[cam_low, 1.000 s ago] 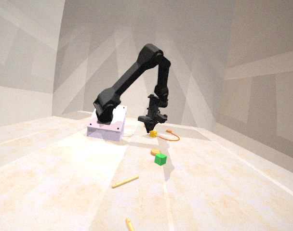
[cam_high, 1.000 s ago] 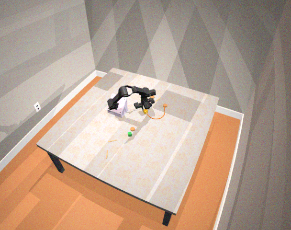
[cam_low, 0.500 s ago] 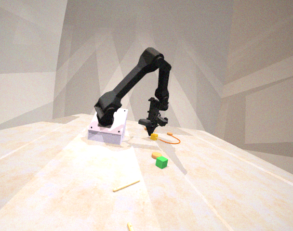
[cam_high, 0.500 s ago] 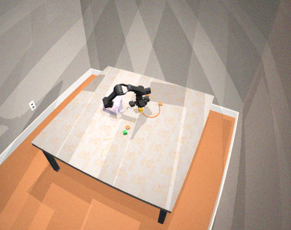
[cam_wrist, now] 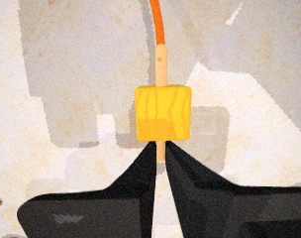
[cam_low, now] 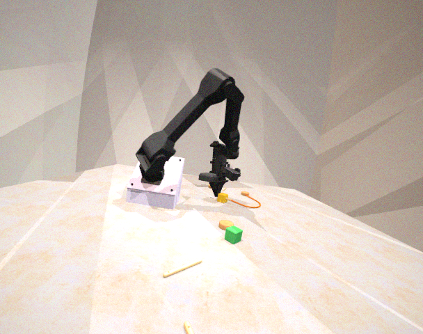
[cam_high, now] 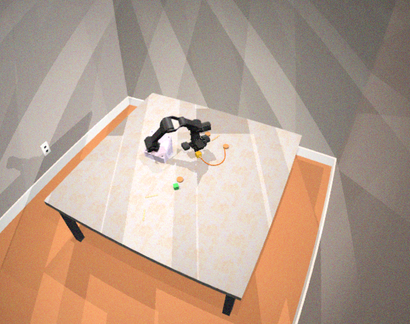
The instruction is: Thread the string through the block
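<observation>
Stick (cam_wrist: 160,149) is seen threaded through the yellow block (cam_wrist: 162,112) on the table, its protruding near tip pinched by the gripper (cam_wrist: 160,155), long axis pointing straight back toward the hand.

Text: none can be read in any view.
Labels: none are seen on the yellow block (cam_wrist: 162,112), the green cube (cam_low: 233,234) or the white arm base (cam_low: 172,195).
Numbers: none are shown.
Signs: none are found on the counter (cam_high: 232,223) or the walls.
</observation>
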Tool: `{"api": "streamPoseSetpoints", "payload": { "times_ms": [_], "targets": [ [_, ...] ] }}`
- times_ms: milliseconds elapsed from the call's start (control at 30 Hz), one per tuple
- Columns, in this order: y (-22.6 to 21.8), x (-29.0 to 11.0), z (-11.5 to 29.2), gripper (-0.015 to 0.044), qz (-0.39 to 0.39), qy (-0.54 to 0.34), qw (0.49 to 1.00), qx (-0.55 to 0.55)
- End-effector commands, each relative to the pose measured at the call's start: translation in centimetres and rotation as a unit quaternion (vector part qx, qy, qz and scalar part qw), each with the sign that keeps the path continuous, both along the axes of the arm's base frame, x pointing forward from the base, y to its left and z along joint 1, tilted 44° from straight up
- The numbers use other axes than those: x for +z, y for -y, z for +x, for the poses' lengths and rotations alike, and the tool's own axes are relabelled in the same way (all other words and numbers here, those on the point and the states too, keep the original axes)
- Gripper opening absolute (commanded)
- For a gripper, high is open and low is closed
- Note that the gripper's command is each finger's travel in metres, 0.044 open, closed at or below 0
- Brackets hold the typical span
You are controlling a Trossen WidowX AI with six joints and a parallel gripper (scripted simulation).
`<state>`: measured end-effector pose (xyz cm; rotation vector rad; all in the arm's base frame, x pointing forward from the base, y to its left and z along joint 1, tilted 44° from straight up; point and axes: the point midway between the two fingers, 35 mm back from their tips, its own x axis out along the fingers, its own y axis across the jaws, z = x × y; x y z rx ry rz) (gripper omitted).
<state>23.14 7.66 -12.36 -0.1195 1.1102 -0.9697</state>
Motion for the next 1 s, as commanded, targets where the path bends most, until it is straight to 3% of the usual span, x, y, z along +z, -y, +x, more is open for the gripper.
{"api": "streamPoseSetpoints", "payload": {
  "times_ms": [0,967],
  "targets": [
    [0.2,-0.1,-0.1,0.0,-0.007,0.0,1.0,0.012],
    [-0.7,-1.3,-2.5,0.0,-0.001,0.002,1.0,0.014]
  ]
}}
